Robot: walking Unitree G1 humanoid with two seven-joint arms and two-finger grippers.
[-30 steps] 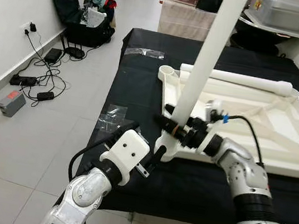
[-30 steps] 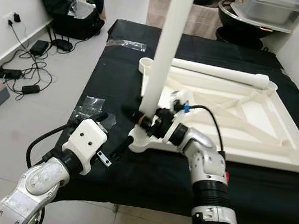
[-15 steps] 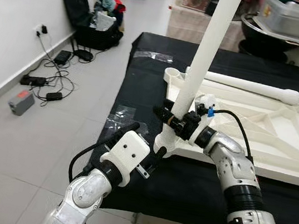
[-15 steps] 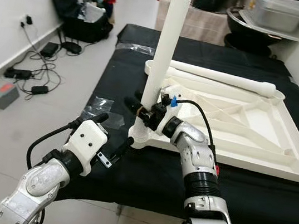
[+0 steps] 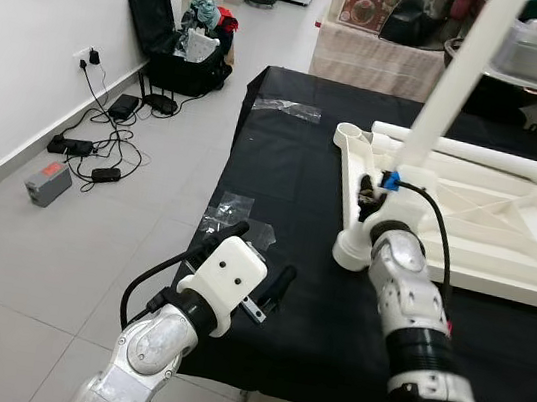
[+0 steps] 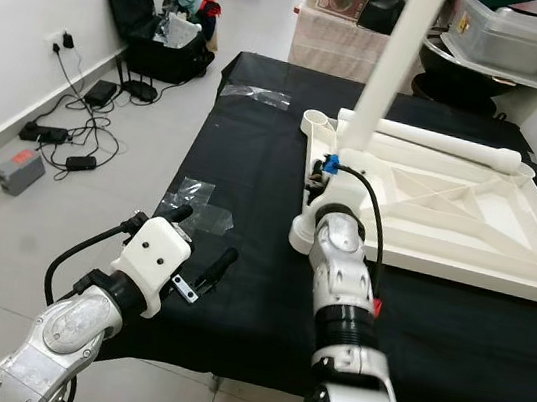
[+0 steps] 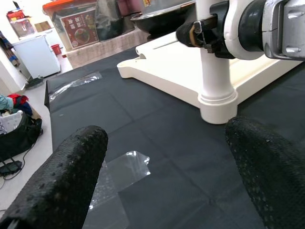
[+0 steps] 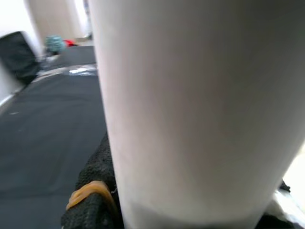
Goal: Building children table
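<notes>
The right gripper (image 5: 375,199) has its fingers clamped on the white leg (image 5: 445,86) above the corner socket (image 5: 352,251) of the tabletop (image 5: 492,229) — best to keep the leg straight while seating it — and the left gripper (image 5: 259,279) waits with fingers apart.

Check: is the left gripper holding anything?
No. The left gripper is open over the black cloth, with nothing between its fingers.

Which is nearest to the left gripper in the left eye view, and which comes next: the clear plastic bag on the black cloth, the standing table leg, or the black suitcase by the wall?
From the left gripper:
1. Clear plastic bag, on the cloth just beyond it.
2. Standing table leg, to its right at the tabletop's near corner.
3. Black suitcase, far off on the floor by the left wall.
</notes>
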